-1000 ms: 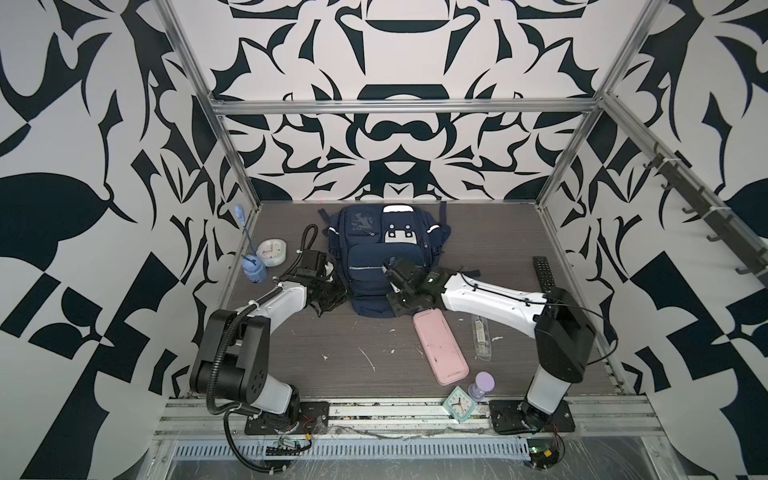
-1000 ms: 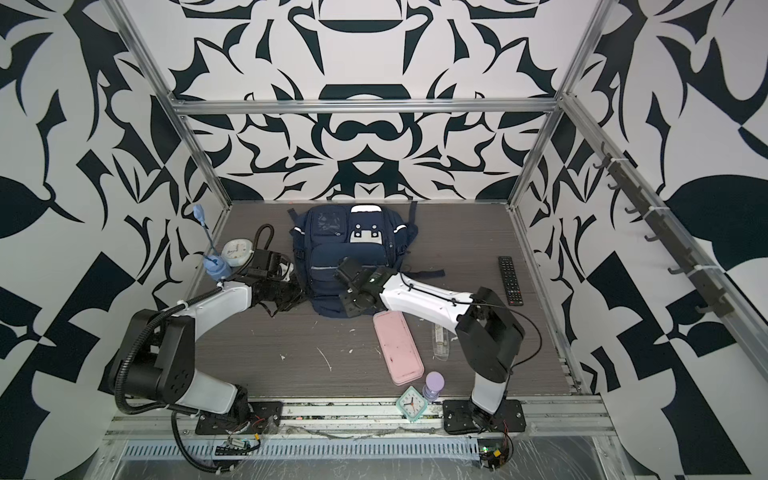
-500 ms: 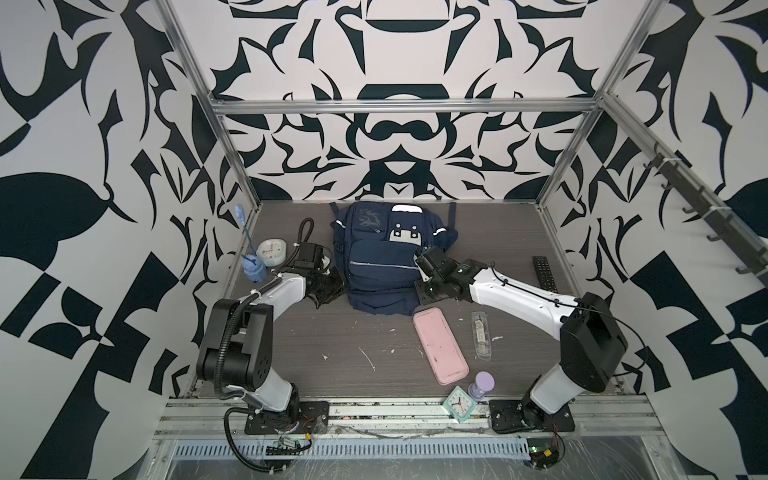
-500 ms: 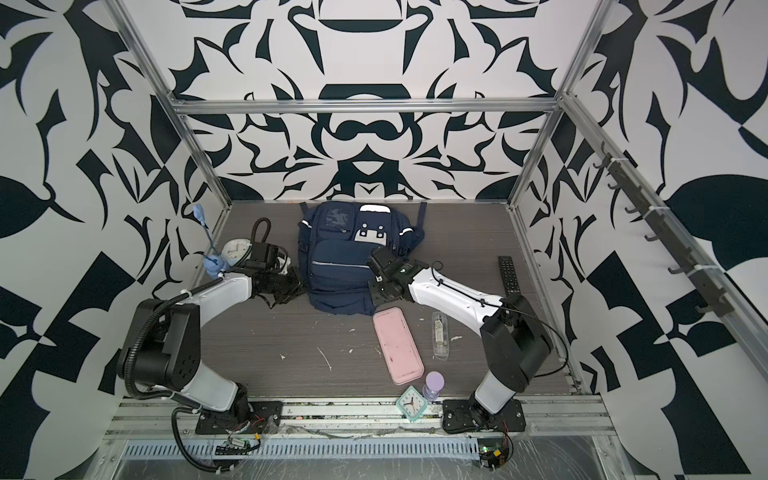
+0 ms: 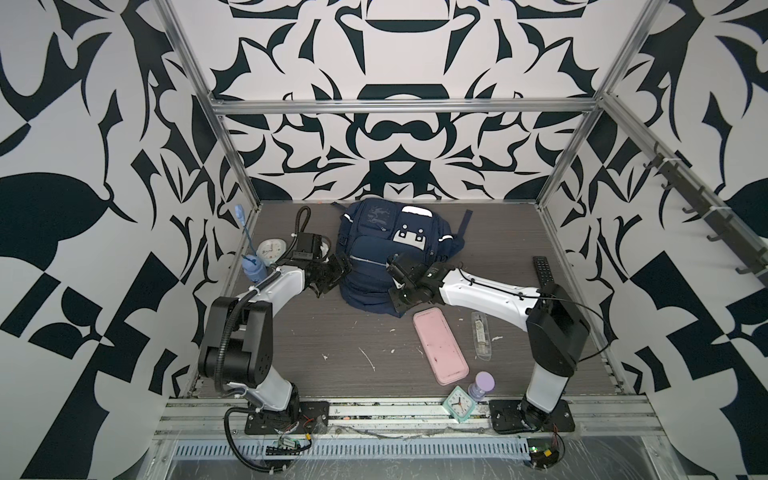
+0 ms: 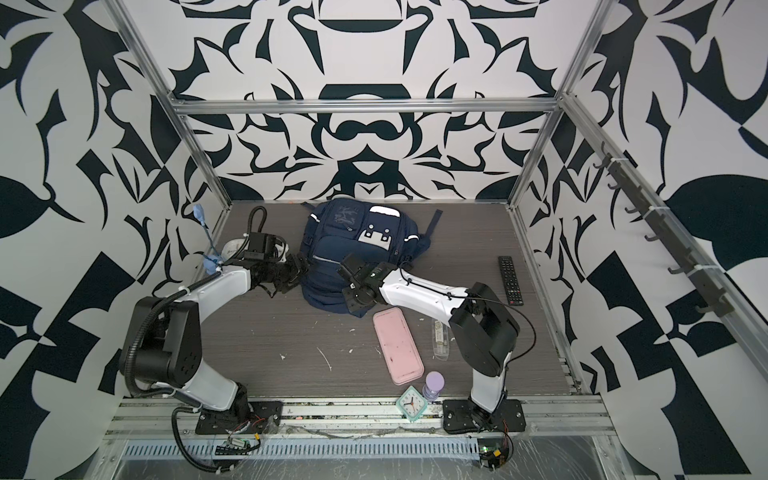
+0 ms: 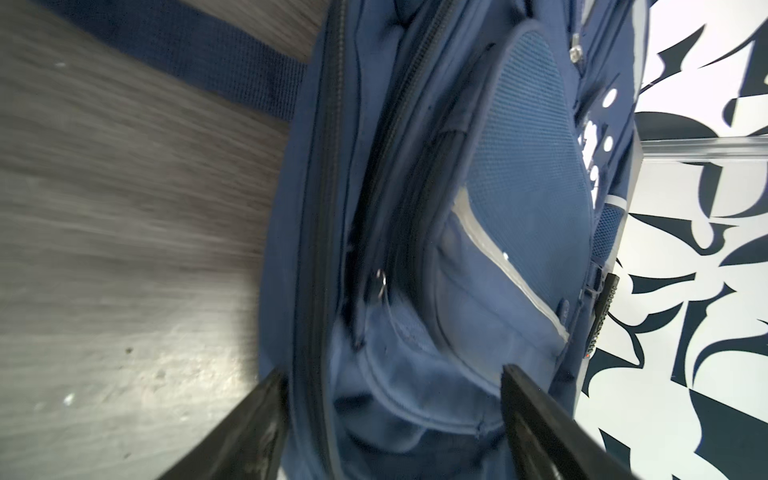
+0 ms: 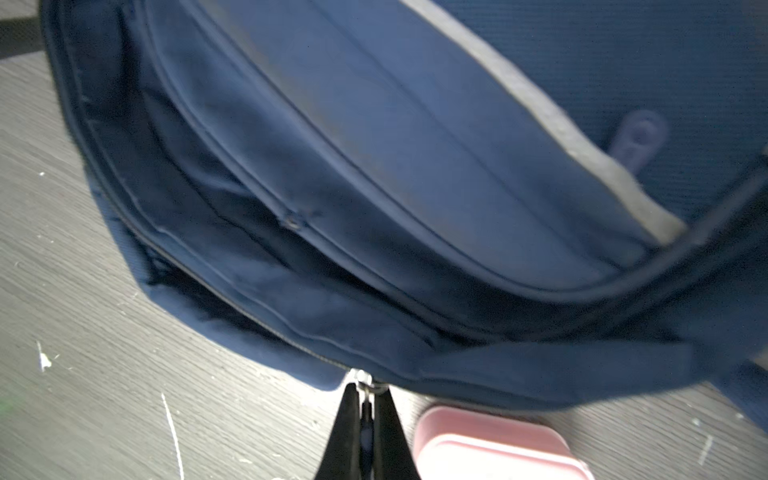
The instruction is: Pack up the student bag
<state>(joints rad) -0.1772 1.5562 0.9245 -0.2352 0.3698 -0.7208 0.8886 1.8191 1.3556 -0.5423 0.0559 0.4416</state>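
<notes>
Jaws of the left gripper have sprung apart since a sec ago. The right gripper swung right, then came back to the near edge of the student bag.

The navy student bag lies at far ctr of the table, front side up. Its silver strips & white-grey flap pocket show in both top views.

At the bag's left side, the left gripper holds its two black fingers wide, w/ the bag's zipped side btwn them. Whether they touch the fabric can't be told.

The right gripper is pinched closed on the metal zip pull at the bag's near edge.

- **Near the bag:** a pink case lies just near & right of it, w/ a clear slim case beside that on the right.
- **Right:** a black remote lies by the right edge, well apart from the bag.
- **Near edge:** a purple-capped bottle & a mint alarm clock stand together.
- **Left:** a white round clock & a blue bottle sit beyond the left arm.
</notes>
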